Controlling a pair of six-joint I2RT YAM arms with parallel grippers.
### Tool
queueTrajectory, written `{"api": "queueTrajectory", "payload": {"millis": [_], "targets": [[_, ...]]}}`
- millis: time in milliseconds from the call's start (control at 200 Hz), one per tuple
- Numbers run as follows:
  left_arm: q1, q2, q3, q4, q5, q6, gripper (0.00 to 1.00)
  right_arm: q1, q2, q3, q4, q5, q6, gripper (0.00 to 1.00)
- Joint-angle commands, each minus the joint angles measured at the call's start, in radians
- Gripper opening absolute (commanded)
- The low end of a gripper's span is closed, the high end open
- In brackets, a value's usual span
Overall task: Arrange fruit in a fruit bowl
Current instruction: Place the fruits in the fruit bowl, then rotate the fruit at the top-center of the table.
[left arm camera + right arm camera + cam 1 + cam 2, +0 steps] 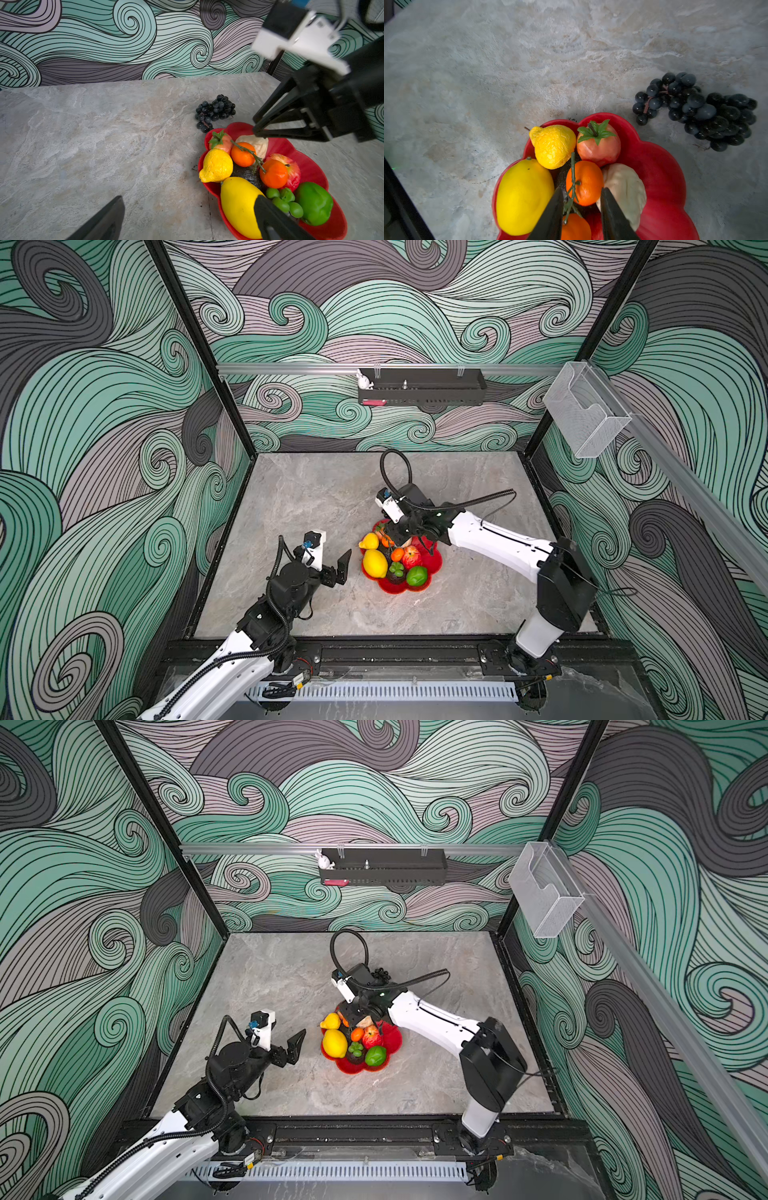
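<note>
Holding its jaws partly apart and empty, the right pincer (pixel 582 189) hangs over the nearly full bowl (pixel 660 158). The left pincer (pixel 189 198) stands wide apart beside the bowl, likely keeping clear. The grapes (pixel 695 108) lie on the table (pixel 508 62) ahead of the right pincer, outside the rim, stretched crosswise. The tangerines (pixel 589 182) sit under it, their stem (pixel 572 166) passing between its fingers (pixel 552 212), in line with them.

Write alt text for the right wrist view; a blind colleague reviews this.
The right gripper, jaws parted, hangs over a red fruit bowl holding two lemons, tangerines on a stem, a green-capped red fruit and a beige garlic-like bulb. A black grape bunch lies outside the bowl on the grey table.
</note>
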State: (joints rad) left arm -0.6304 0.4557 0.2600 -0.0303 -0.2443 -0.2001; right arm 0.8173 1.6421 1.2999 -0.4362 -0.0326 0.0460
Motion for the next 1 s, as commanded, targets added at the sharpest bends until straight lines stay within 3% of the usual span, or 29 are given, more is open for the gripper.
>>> {"api": "queueTrajectory", "payload": {"millis": [0,230,425,620,806,996], "targets": [[0.007,0.045,0.058,0.009,-0.027,-0.024,0.99,0.006,-0.135,-0.038,-0.028,0.049,0.049,0.38],[0.008,0.224,0.173,-0.011,-0.036,-0.089,0.98,-0.001,-0.375,-0.210,-0.003,0.126,0.197,0.47],[0.012,0.508,0.432,-0.185,-0.070,-0.159,0.95,-0.017,-0.582,-0.412,0.064,0.187,0.317,0.58],[0.046,0.719,0.608,-0.230,-0.013,-0.177,0.95,-0.100,-0.711,-0.518,0.071,0.218,0.404,0.69],[0.087,0.890,0.741,-0.272,0.065,-0.204,0.94,-0.321,-0.625,-0.502,0.109,0.039,0.526,0.70],[0.122,0.943,0.762,-0.308,0.099,-0.221,0.94,-0.440,-0.318,-0.394,0.223,-0.069,0.616,0.66]]}}
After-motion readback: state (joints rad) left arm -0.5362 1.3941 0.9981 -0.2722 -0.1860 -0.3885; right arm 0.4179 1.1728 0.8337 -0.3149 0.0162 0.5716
